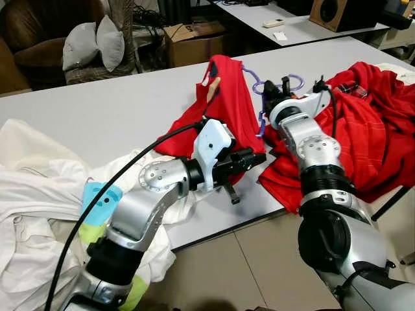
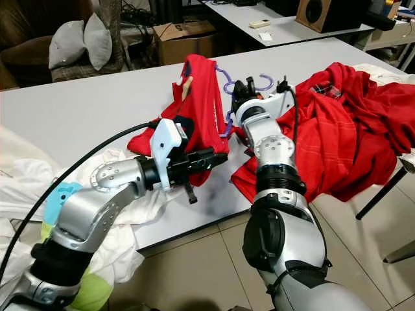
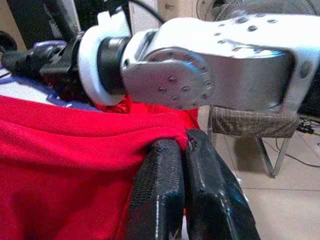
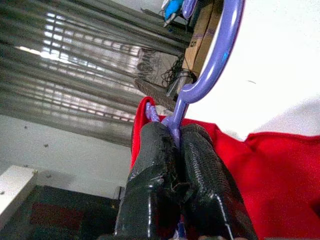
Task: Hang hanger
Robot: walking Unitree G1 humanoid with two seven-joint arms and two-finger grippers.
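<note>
A red shirt (image 1: pixel 228 103) lies on the grey table (image 1: pixel 97 110) with a purple hanger (image 1: pixel 285 83) only partly inside it, the hook sticking out near the collar. My right gripper (image 1: pixel 272 91) is shut on the hanger's neck; in the right wrist view its fingers (image 4: pixel 170 165) clamp the purple stem just below the hook (image 4: pixel 220 45). My left gripper (image 1: pixel 256 157) is shut on the shirt's collar edge, and in the left wrist view its fingertips (image 3: pixel 180 150) pinch the red cloth (image 3: pixel 70 170).
A second heap of red cloth (image 1: pixel 369 123) lies at the table's right end. White laundry (image 1: pixel 32 194) is piled at the left. A cardboard box (image 1: pixel 191 39) and a chair with cushions (image 1: pixel 97 45) stand beyond the table. The table's near edge (image 1: pixel 220 227) runs below my arms.
</note>
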